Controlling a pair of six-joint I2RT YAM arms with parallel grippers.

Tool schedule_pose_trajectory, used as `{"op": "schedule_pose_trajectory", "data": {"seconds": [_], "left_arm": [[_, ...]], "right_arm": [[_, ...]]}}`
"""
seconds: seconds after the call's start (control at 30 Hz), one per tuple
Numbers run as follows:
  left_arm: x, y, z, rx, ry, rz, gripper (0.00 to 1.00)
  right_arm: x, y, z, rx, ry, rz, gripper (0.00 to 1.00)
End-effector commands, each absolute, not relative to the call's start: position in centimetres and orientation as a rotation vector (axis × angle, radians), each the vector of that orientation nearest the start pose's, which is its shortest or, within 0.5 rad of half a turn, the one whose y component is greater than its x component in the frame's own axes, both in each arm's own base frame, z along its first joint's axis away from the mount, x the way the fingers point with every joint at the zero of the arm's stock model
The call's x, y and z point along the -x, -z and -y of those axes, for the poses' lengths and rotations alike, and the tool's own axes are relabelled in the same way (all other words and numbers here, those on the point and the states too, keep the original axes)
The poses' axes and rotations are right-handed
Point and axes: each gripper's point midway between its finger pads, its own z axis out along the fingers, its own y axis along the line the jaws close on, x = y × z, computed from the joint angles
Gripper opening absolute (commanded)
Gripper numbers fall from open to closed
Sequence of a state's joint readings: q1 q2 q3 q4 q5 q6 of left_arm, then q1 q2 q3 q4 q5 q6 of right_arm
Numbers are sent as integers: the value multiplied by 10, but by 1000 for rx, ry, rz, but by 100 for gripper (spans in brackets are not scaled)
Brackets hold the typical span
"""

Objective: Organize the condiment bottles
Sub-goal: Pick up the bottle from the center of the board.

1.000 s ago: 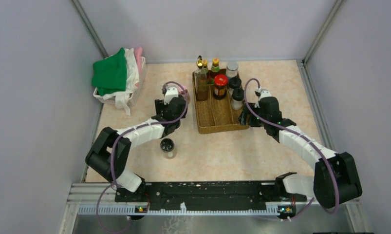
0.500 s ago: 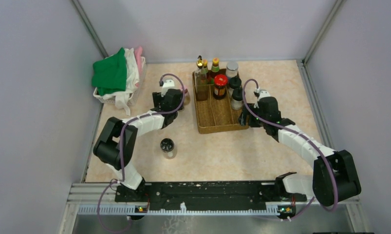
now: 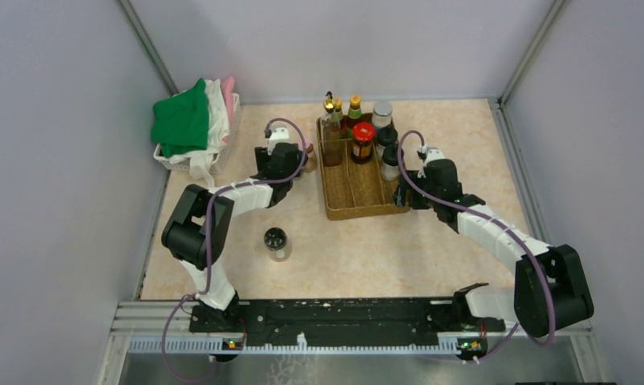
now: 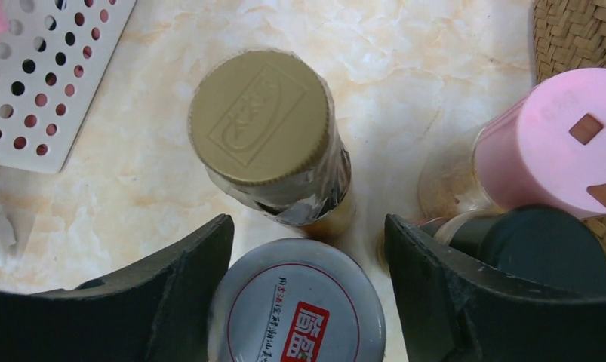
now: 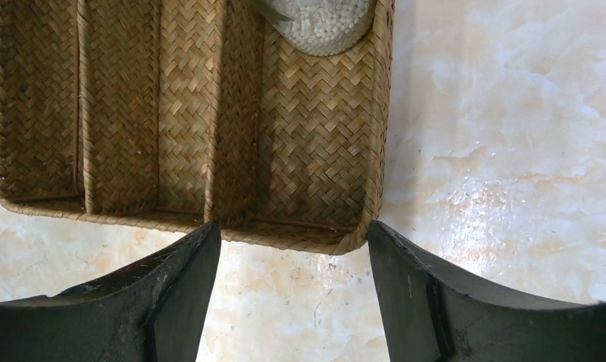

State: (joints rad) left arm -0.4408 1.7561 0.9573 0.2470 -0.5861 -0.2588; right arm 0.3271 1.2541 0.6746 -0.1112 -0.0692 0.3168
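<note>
Top external: the lone black-capped jar (image 3: 276, 239) is seen nearest the arm bases, upright on the table (image 3: 431, 241) and well apart from the woven tray (image 3: 358, 196).

Left wrist: the left gripper (image 4: 309, 226) is held with its jaws apart, and a silver-lidded jar (image 4: 296, 313) sits in the gap. Contact with the fingers cannot be told. Just beyond stands a gold-capped bottle (image 4: 260, 117). A dark-capped jar (image 4: 545, 249) and a pink-capped jar (image 4: 552, 139) are crowded to one side by the tray edge. A white basket (image 4: 43, 68) is seen at the far corner. This cluster is still outside the tray.

Right wrist: the right gripper (image 5: 293, 234) is held open and empty at the tray's near corner. The near ends of the compartments are bare, and a jar of white granules (image 5: 326, 23) is seen farther in. In the top view the far end is filled with bottles, a red-capped jar (image 3: 363, 132) among them.

Step judged: a pick from the left cluster, for transfer into the tray. Next, the jaws need to be closed on the silver-lidded jar, which then needs a straight lift so the gold-capped bottle is not knocked.

Against a second ago, the left arm is reached farther out, with its elbow drawn in. The right arm and the lone jar are hardly changed.
</note>
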Motion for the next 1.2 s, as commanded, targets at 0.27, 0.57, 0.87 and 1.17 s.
{"op": "schedule_pose_trajectory", "data": {"seconds": [0.27, 0.57, 0.87, 1.17], "left_arm": [[-440, -88, 118, 173, -123, -2062, 25], [-423, -128, 122, 154, -22, -2022, 21], [-417, -217, 166, -56, 243, -1886, 20], [-401, -261, 217, -196, 401, -1825, 20]], "right_arm": [[-321, -93, -142, 67, -456, -2266, 70], [-318, -99, -143, 59, -476, -2255, 68], [-317, -104, -145, 50, -489, -2243, 68], [-319, -106, -143, 43, -481, -2238, 68]]}}
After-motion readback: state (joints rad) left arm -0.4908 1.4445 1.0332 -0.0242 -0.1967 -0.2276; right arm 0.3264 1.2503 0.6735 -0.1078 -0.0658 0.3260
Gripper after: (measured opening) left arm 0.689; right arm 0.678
